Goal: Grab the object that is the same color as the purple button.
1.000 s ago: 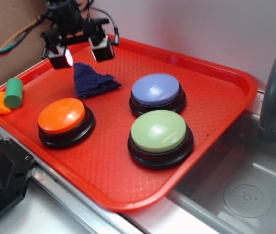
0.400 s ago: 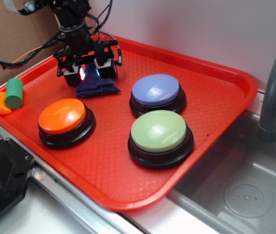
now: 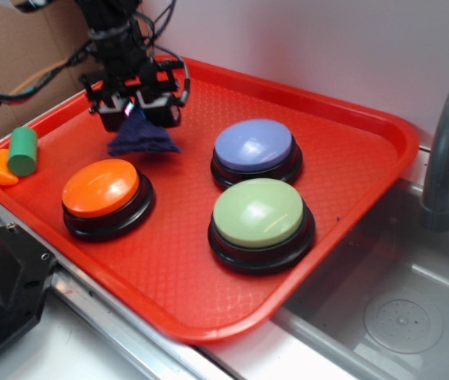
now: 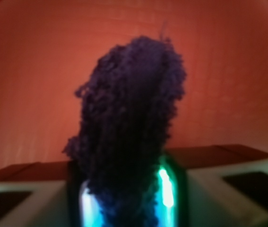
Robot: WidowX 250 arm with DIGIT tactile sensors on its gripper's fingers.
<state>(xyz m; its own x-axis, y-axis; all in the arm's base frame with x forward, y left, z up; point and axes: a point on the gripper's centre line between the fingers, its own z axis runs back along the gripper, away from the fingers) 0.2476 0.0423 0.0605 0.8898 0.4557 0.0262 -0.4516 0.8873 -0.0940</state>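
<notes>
The dark purple-blue fuzzy cloth (image 3: 143, 139) hangs from my gripper (image 3: 135, 115) at the back left of the red tray (image 3: 351, 142), its lower edge just above the tray floor. In the wrist view the cloth (image 4: 131, 113) fills the middle and is pinched between my two lit fingers (image 4: 167, 189). My gripper (image 4: 129, 198) is shut on it. The purple button (image 3: 254, 150), with a pale lavender-blue dome on a black base, stands to the right of the cloth, apart from it.
An orange-domed button (image 3: 104, 194) stands in front of the cloth and a green-domed button (image 3: 260, 222) in front of the purple one. A green cylinder (image 3: 23, 150) and a small orange piece (image 3: 1, 168) lie at the tray's left edge. A sink and grey faucet (image 3: 446, 158) are to the right.
My gripper came down over the cloth, shut on it, and has now risen slightly, lifting the cloth so it bunches and hangs from the fingers.
</notes>
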